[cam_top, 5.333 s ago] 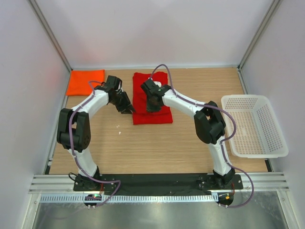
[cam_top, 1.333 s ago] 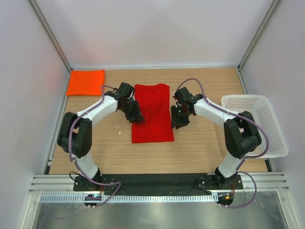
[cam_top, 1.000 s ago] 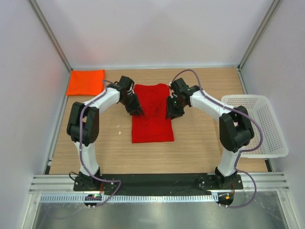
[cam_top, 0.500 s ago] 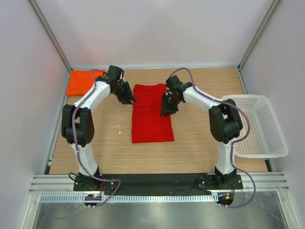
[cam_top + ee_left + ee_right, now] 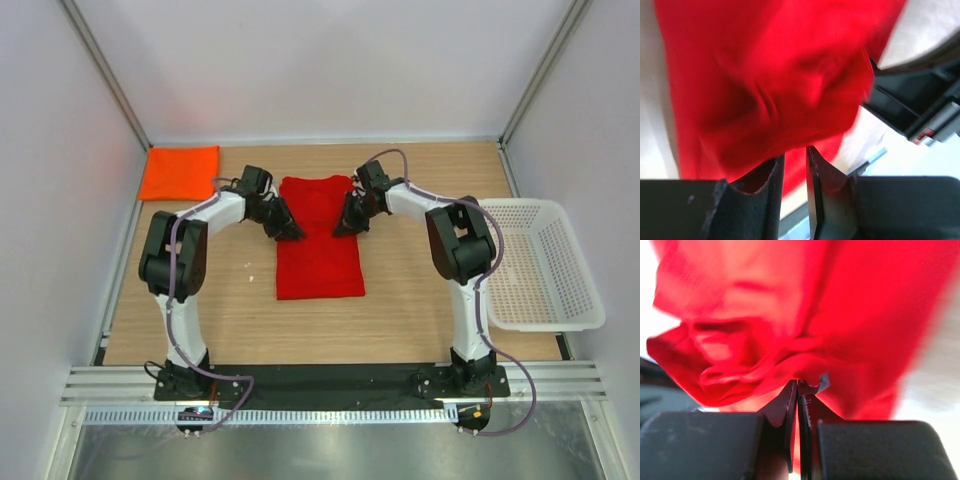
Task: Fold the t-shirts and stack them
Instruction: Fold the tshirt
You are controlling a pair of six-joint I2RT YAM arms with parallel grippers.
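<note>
Right gripper (image 5: pixel 798 385), apparently on red shirt (image 5: pixel 850 310)

text: none readable | labels, brands: none | numbers, signs: none

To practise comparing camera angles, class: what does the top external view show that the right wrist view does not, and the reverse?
Only the top external view shows the folded orange t-shirt in the far left corner and the white basket at the right edge. Only the right wrist view shows, close up, the right gripper pinched shut on a bunched fold of red cloth. Both views show the red t-shirt.
</note>
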